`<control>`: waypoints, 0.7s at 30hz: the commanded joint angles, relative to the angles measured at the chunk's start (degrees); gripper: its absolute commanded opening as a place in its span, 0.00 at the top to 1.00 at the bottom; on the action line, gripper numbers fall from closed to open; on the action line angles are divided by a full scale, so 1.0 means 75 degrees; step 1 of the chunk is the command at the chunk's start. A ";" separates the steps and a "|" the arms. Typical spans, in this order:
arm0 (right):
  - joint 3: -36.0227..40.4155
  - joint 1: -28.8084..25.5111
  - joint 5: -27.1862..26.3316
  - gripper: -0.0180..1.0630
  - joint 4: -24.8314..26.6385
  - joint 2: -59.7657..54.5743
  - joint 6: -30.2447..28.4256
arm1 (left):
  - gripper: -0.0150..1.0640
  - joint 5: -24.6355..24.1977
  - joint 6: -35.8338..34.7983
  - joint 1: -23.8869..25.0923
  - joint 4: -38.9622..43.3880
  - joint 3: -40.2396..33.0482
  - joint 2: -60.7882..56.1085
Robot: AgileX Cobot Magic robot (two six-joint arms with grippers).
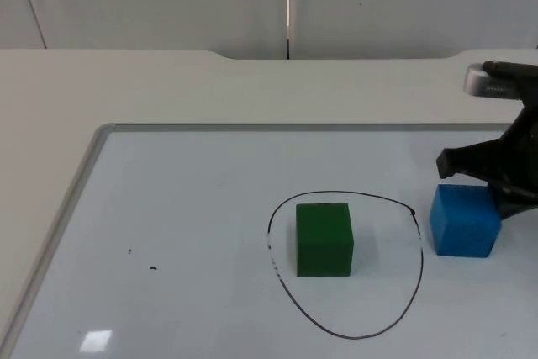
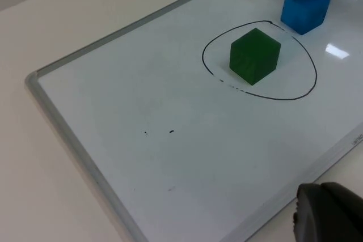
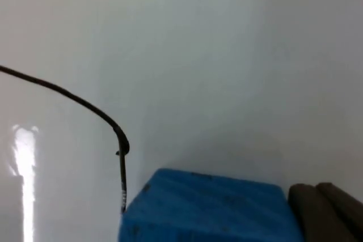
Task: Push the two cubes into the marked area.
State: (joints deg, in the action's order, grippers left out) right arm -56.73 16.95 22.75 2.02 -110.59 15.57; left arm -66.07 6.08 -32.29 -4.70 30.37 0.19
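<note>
White table top and a grey partition wall frame a whiteboard [image 1: 168, 208] laid flat, on which an oval line [image 1: 418, 266] is drawn. The right gripper [image 1: 504, 182] is closed; it is seen low over the board, pressed against the far right side of the blue cube [image 1: 463, 220], with its arm reaching in from the right edge. The blue cube is placed just outside the oval line, beside it. The green cube [image 1: 324, 239] is set inside the oval. The left gripper [image 2: 329, 213] is held waiting off the board's near edge, its jaws closed.
</note>
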 commanded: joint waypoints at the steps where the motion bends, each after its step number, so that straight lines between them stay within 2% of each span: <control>1: -0.0041 0.0053 -0.0085 0.98 0.0036 -0.0011 0.0046 | 0.99 0.0066 -0.0051 -0.0041 -0.0078 -0.0030 -0.0026; 14: -0.0041 0.0091 -0.0116 0.98 0.0156 -0.0011 0.0199 | 0.99 0.0066 -0.0051 -0.0041 -0.0078 -0.0030 -0.0026; 21: -0.0054 0.0435 -0.0215 0.98 0.0175 -0.0011 0.0255 | 0.99 0.0066 -0.0051 -0.0041 -0.0078 -0.0030 -0.0026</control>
State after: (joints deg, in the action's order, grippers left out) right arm -56.73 19.77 22.03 3.13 -110.59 17.08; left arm -66.07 6.08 -32.29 -4.70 30.37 0.19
